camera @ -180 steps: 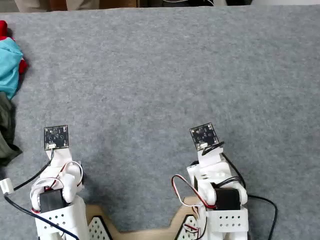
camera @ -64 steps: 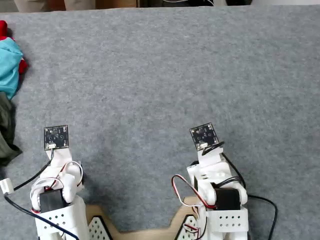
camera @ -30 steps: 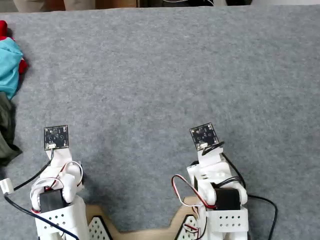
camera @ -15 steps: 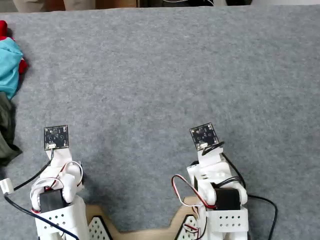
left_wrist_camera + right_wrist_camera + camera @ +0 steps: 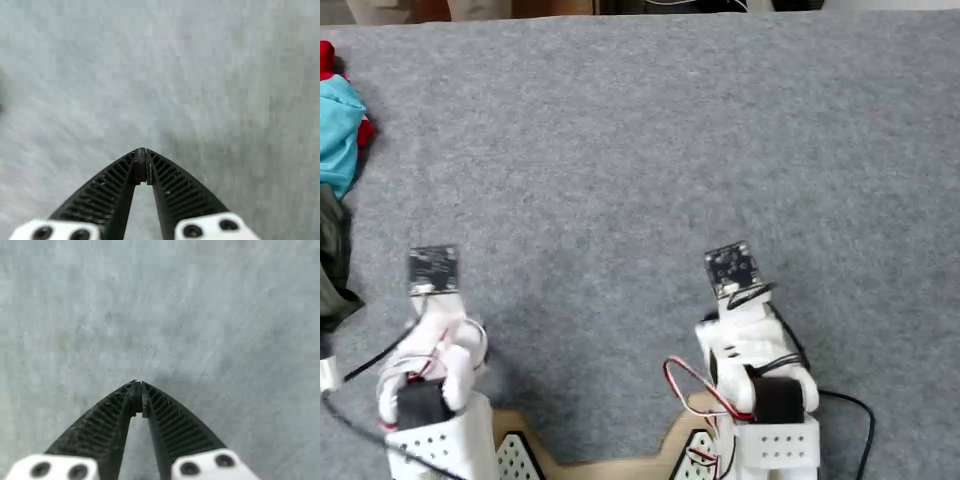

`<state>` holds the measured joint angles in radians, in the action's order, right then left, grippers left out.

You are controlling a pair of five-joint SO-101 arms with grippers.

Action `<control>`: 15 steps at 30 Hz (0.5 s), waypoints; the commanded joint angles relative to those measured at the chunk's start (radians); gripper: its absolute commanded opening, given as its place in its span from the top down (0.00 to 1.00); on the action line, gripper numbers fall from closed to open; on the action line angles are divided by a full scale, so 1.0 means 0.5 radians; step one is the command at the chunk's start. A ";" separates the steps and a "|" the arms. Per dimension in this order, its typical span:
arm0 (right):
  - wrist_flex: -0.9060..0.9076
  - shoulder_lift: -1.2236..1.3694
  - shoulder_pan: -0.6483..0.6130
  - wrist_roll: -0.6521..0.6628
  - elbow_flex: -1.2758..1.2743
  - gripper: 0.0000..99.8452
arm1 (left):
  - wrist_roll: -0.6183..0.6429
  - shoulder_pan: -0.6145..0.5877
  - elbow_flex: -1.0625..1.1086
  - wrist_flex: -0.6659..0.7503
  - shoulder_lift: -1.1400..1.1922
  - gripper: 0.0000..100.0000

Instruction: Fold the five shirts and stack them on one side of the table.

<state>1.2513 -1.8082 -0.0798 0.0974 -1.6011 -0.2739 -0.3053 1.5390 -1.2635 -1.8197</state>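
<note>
A pile of shirts lies at the table's far left edge: a turquoise shirt (image 5: 338, 130) on top of a red one (image 5: 328, 58), with a dark green shirt (image 5: 332, 260) nearer the arms. Both arms sit folded at the near edge. My left gripper (image 5: 140, 156) is shut with nothing in it, over bare grey felt. My right gripper (image 5: 138, 389) is likewise shut and empty above the felt. In the high view the left arm's wrist camera board (image 5: 432, 268) and the right arm's wrist camera board (image 5: 731, 268) face up.
The grey felt table (image 5: 650, 140) stretches wide between the arms and the far edge. Wires loop beside each arm base, and a wooden mount (image 5: 590, 466) joins them at the near edge.
After several still seconds, both arms have begun to shift: the left arm blurs and its board has moved slightly away from the base, the right board likewise.
</note>
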 commanded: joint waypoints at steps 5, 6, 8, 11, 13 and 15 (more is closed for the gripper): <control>-0.365 -0.219 0.069 0.003 0.480 0.99 | -0.245 -0.601 -0.638 0.660 -0.002 0.98; -0.359 -0.219 0.069 0.003 0.532 0.99 | -0.282 -0.700 -0.669 0.749 -0.002 0.98; -0.359 -0.216 0.069 0.003 0.637 0.99 | -0.328 -0.902 -0.730 0.927 0.002 0.98; -0.368 -0.213 0.066 0.006 0.790 0.99 | -0.334 -1.160 -0.825 1.163 0.011 0.98; -0.374 -0.176 0.063 0.006 0.901 0.99 | -0.334 -1.310 -0.911 1.274 0.075 0.98; -0.374 -0.066 0.063 0.006 1.045 0.99 | -0.334 -1.479 -1.056 1.329 0.222 0.98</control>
<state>1.0902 -1.8082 -0.0644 0.0974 -1.1960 -0.4381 -0.9329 1.1324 -0.6651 -1.7829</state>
